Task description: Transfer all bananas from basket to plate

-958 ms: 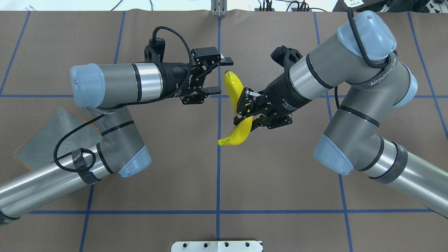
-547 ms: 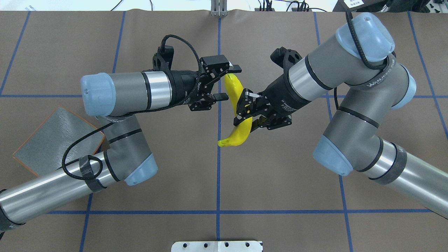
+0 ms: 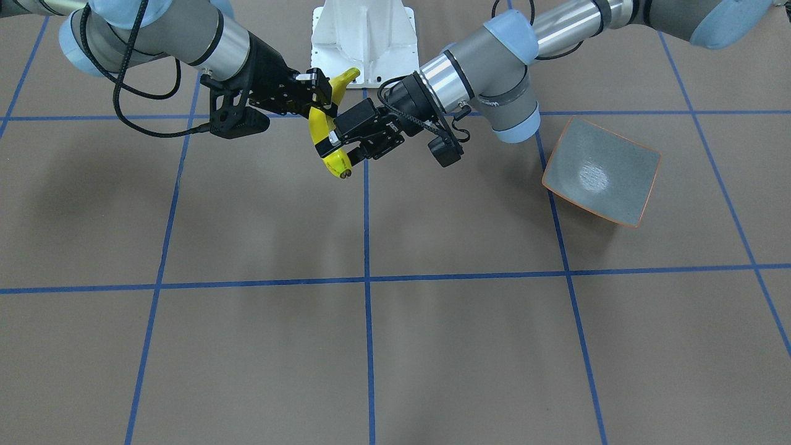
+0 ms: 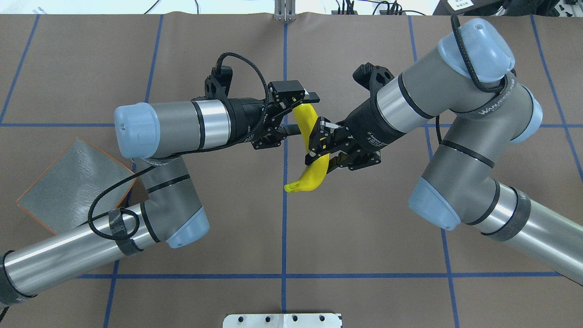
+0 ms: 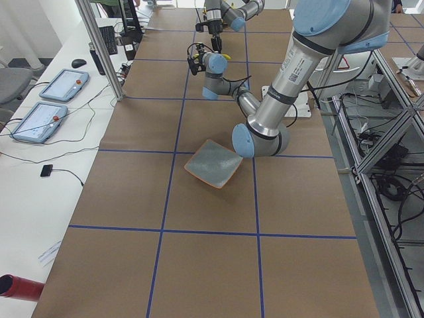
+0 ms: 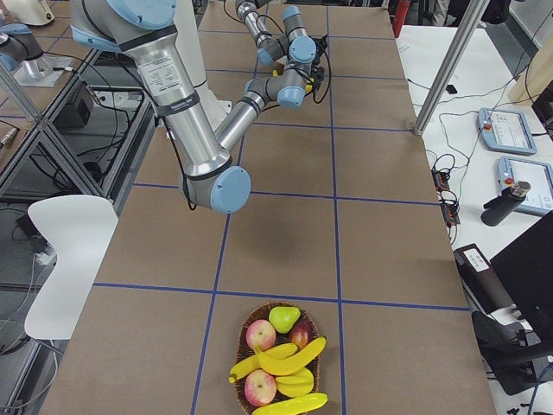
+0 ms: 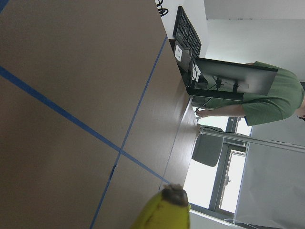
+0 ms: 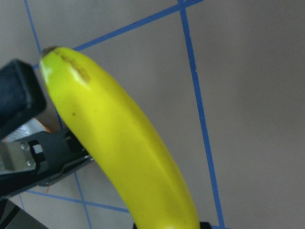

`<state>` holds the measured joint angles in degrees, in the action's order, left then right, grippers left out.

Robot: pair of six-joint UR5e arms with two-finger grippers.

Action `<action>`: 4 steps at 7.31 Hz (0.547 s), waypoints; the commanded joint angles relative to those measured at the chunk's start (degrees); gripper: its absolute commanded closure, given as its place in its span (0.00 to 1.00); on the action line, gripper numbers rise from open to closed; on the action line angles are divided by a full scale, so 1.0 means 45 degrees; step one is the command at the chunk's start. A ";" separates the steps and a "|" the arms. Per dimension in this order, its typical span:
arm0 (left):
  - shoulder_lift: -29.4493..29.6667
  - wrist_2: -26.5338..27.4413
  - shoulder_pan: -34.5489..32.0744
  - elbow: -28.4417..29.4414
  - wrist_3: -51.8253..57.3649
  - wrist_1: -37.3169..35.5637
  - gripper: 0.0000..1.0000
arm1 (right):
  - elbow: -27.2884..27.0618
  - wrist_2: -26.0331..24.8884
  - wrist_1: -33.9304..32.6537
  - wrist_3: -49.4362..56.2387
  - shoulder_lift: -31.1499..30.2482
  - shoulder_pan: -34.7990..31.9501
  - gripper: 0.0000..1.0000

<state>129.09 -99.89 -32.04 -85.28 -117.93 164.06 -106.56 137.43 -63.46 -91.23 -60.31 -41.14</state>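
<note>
One smooth, curved yellow banana (image 4: 312, 173), clamped in the right hand (image 4: 315, 142); left hand (image 4: 304, 114) wide around its twelve-o'clock end.

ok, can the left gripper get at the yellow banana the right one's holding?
Likely yes: the left gripper is open, fingers straddling the yellow banana at its free end, clear of the right gripper clamped mid-length.

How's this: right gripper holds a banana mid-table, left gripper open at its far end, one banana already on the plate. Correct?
No: the plate is empty, as the exterior front-facing view shows. The rest stands: right gripper holds the banana mid-table, left gripper open at its far end.
</note>
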 commanded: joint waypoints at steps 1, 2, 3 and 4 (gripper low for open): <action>0.0004 0.0010 0.0049 0.0024 0.0075 -0.0011 0.13 | -0.0012 0.0008 0.0001 0.0001 0.0004 0.0001 1.00; 0.0024 0.0010 0.0049 0.0024 0.0074 -0.0011 0.22 | -0.0012 0.0008 0.0001 0.0001 0.0004 0.0001 1.00; 0.0024 0.0010 0.0087 0.0024 0.0094 -0.0011 0.34 | 0.0007 0.0008 0.0001 0.0001 -0.0016 0.0001 1.00; 0.0024 0.0030 0.0126 0.0024 0.0171 -0.0011 0.52 | 0.0027 0.0008 0.0001 0.0001 -0.0016 0.0001 1.00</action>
<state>129.18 -99.82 -31.65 -85.17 -117.45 164.00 -106.53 137.46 -63.46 -91.23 -60.35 -41.13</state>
